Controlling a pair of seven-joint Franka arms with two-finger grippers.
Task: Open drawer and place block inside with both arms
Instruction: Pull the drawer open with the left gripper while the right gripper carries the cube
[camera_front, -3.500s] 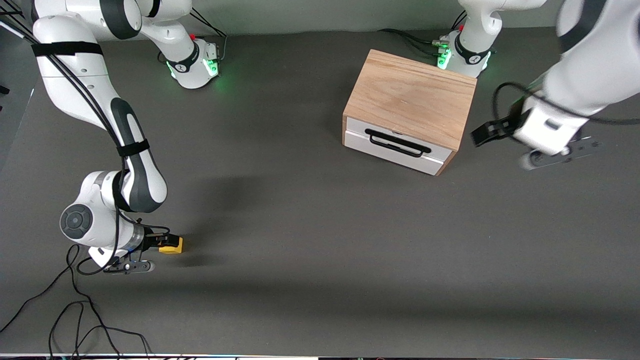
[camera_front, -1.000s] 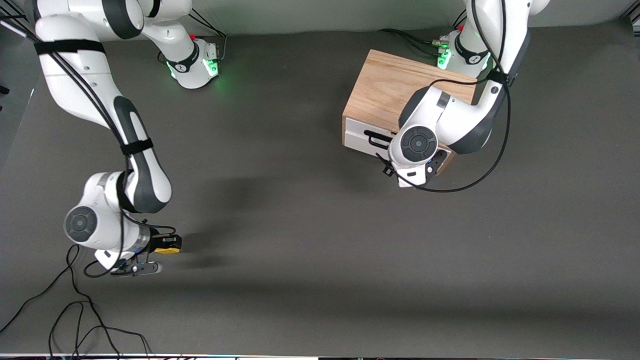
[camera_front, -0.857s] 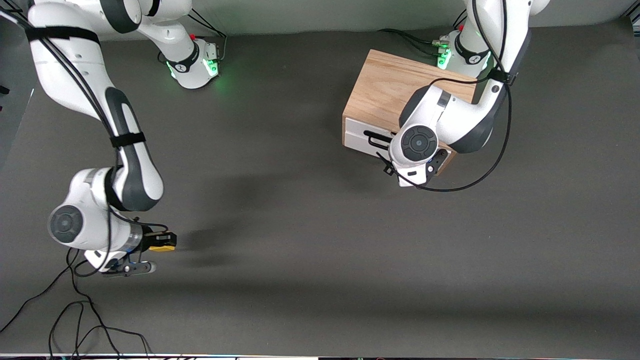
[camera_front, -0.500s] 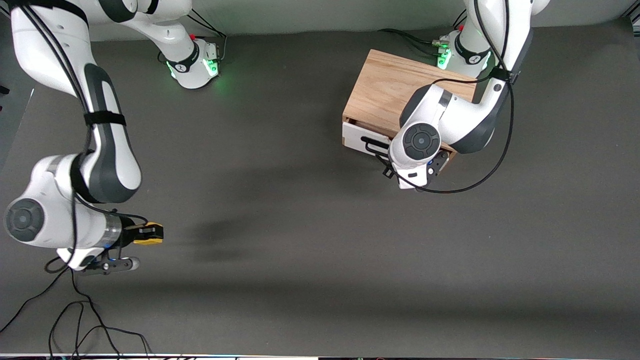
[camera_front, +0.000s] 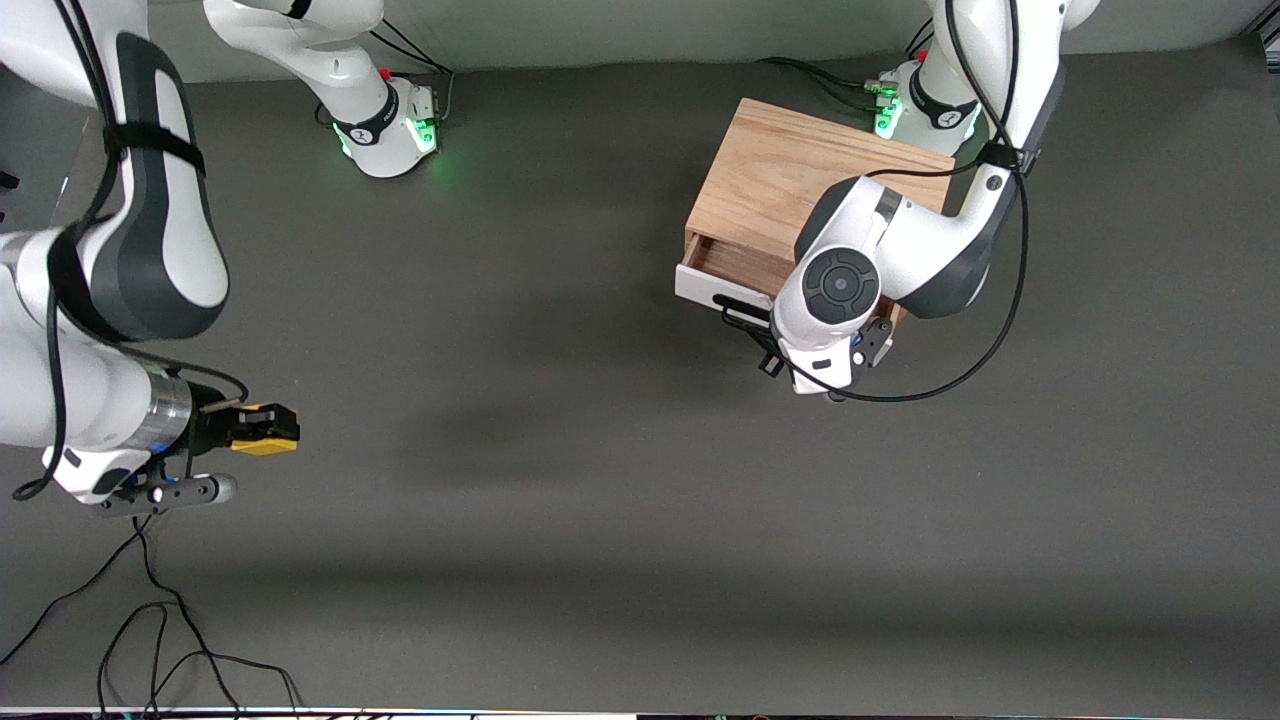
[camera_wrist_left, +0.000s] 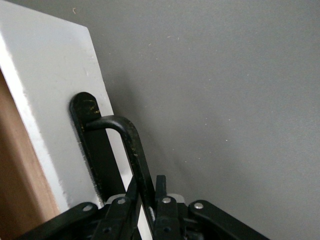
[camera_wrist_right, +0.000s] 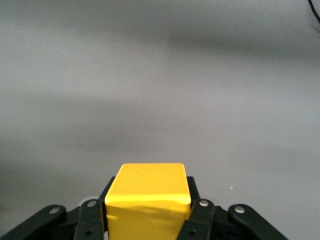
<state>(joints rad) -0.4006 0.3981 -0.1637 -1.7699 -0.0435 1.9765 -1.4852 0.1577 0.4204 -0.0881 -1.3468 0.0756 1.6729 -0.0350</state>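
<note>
Nearest the front camera, at the right arm's end of the table, the right gripper (camera_front: 262, 430) was closed on the block (camera_front: 265, 441), its fingers pressed against two opposite faces of the yellow cube. It hung in the air over bare table (camera_front: 600, 520), well apart from the box, with only grey surface ahead of it in the right wrist view, where the block (camera_wrist_right: 148, 200) filled the space between the pads.

Farther from the camera, toward the left arm's end, the left gripper (camera_front: 762, 335) was in front of the drawer (camera_front: 715, 285), its fingers closed around the black handle (camera_wrist_left: 131, 150) with the bar running between them. The drawer stood partly pulled out of the wooden box (camera_front: 800, 180), showing a strip of its wood floor.

The step in hand appeared to be the opening, not yet complete. The gap looked narrow for the cube, so the next move probably called for a straight pull along the drawer's own line. The right arm would then have to cross the table and lower the block over the opening.
</note>
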